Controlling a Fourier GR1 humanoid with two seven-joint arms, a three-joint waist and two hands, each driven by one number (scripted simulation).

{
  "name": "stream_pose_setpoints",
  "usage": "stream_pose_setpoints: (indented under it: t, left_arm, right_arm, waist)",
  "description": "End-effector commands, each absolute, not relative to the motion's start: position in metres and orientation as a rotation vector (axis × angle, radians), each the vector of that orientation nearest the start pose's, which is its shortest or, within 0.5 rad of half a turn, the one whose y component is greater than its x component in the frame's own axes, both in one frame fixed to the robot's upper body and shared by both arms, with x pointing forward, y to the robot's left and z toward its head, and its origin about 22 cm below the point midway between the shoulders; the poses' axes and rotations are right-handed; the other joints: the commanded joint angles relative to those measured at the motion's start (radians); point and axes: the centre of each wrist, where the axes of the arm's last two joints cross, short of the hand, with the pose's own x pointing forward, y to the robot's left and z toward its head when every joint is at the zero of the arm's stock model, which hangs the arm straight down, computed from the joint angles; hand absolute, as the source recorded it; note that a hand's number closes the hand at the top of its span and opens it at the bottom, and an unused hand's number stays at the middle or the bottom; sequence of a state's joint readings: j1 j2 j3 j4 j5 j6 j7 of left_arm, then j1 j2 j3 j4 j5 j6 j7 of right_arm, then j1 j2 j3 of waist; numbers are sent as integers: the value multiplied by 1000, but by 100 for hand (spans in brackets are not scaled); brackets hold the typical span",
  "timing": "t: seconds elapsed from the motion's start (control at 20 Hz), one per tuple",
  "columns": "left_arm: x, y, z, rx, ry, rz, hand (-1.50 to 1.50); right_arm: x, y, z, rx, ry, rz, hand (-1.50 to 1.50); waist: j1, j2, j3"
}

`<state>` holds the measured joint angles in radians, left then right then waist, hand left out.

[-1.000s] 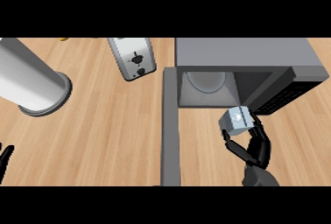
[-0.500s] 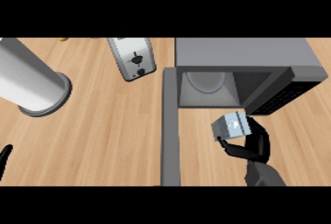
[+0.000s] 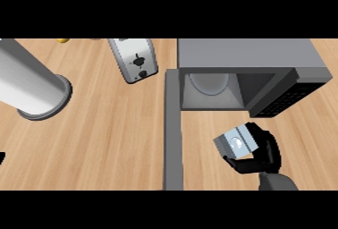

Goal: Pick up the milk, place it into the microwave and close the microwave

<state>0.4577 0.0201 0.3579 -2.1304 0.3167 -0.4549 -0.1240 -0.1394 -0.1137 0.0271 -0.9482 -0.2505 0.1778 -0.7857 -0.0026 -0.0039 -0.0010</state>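
Wooden counter [image 3: 99, 134]; right hand [image 3: 263, 154] curled round milk [image 3: 235, 142], near open microwave [image 3: 244, 74].

bare counter [image 3: 211, 123] before the microwave [image 3: 244, 62] mouth — open door [image 3: 173, 134] walls its left.

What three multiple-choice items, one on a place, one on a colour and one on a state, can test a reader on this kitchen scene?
1. Where is the milk carton?
A. in the right hand, before the microwave
B. inside the microwave
C. beside the toaster

2. What colour is the microwave's body?
A. red
B. grey
C. yellow

3. How is the microwave door?
A. shut
B. missing
C. open

Answers: 1 A, the fingers curl round the carton outside the cavity; 2 B, its top is grey; 3 C, the cavity and plate inside show.
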Motion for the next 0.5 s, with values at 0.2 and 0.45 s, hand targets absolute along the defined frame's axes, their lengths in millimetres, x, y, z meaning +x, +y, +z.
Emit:
stream_pose_setpoints:
  t: [0.2, 0.45]
  left_arm:
    - [105, 333, 69, -28, -1898, 37, -150]
    - [98, 334, 74, -32, -1920, 27, -150]
  right_arm:
    - [210, -214, -40, 244, -1855, -8, 150]
    - [197, -183, -4, 226, -1844, -81, 150]
  waist:
    - [-7, -1, 0]
    - [1, 1, 0]
